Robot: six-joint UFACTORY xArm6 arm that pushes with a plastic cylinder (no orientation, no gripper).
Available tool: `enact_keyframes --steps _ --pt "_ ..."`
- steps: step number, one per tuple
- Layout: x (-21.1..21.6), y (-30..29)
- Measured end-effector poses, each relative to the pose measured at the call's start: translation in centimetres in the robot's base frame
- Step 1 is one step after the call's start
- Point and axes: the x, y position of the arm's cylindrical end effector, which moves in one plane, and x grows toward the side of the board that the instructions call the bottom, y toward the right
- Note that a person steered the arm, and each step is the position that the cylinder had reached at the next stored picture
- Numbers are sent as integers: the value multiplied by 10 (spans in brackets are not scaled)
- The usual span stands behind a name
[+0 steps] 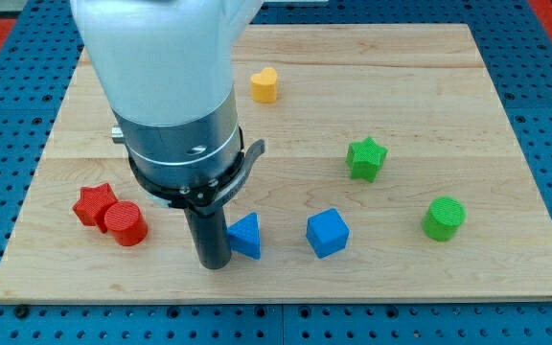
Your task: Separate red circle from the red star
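Note:
The red circle (126,223) lies at the view's lower left, touching the red star (94,204), which sits just up and to its left. My tip (214,264) rests on the board to the right of the red circle, about a block's width from it. The tip stands right beside the left edge of a blue triangle (246,235); whether it touches the triangle cannot be told.
A blue cube (328,233) lies right of the blue triangle. A green star (365,158) and a green circle (444,218) lie at the right. A yellow heart (264,84) lies near the top. The wooden board (468,86) is edged by blue pegboard.

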Motion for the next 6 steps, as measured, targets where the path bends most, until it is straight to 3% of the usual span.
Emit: enact_keyframes --steps 6 --pt "-65 -14"
